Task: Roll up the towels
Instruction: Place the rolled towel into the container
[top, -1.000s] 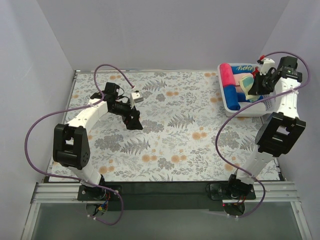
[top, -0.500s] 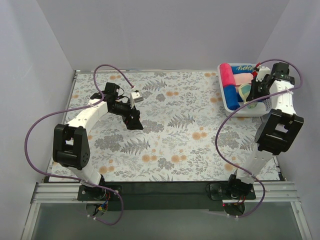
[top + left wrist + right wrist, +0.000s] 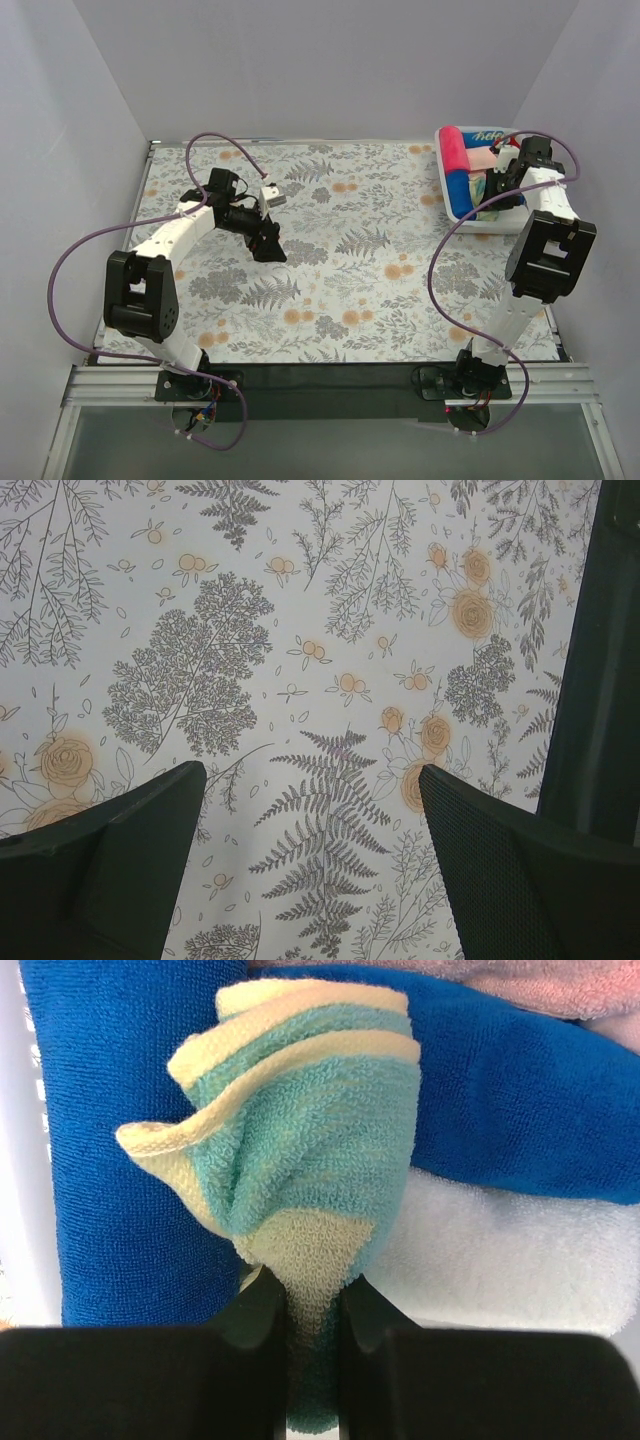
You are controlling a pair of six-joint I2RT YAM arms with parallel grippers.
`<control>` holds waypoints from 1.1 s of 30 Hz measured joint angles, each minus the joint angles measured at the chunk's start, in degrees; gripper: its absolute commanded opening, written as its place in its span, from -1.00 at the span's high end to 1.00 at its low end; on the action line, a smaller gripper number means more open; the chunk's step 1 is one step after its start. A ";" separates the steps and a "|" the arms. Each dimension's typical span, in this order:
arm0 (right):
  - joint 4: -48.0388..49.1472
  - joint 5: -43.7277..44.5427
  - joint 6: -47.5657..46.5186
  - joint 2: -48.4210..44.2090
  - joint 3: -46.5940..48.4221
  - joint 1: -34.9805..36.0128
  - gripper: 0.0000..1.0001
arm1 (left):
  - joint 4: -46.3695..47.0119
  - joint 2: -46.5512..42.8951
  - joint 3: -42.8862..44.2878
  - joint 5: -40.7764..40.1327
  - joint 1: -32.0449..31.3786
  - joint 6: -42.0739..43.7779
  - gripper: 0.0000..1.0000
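At two o'clock in the overhead view, a white plastic bin (image 3: pixel 447 207) stands on the floral tablecloth (image 3: pixel 340 290) and holds the towels.

Right gripper (image 3: pixel 310 1305): jaws closed on a bunched fold of the pale yellow towel (image 3: pixel 310 1130) with its teal-green patch. The pinch sits near the towel's lower end, and the cloth fans out crumpled toward twelve o'clock in the wrist view, not rolled. Behind it lie the royal blue towel (image 3: pixel 120 1160), filling the field from nine round to two o'clock, a white towel (image 3: pixel 500 1260) at four o'clock and a pink towel (image 3: pixel 560 985) at one o'clock. Whether the yellow towel touches the blue one cannot be told.

Left gripper (image 3: pixel 310 780): jaws wide apart and holding nothing. It hovers over bare tablecloth at nine o'clock of the table's centre, well apart from the bin.

Step in hand, as judged: setting the yellow towel down in the bin. To do it well, the towel should be set down in the bin's free space and let go, since terry pile may catch on its neighbours and drag them along. The gripper then opens and leaves the towel in the bin. Laying the trailing end down first lets the towel settle.
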 measured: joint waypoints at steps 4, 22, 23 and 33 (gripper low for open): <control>0.52 0.55 1.03 0.00 -0.28 0.00 0.97 | 0.02 0.00 -0.22 -0.04 0.00 -0.44 -0.66; -1.22 1.42 1.25 -2.12 -0.39 0.02 -0.07 | 0.00 -0.24 -0.09 -1.25 0.00 -1.03 -0.68; -1.57 1.44 1.20 -2.32 -0.39 0.02 -0.09 | -0.02 -0.24 0.00 -1.29 0.00 -1.03 -0.68; -5.29 1.53 0.13 -5.14 2.56 0.02 -0.67 | -0.09 -0.42 1.09 -3.43 0.13 -2.19 -0.96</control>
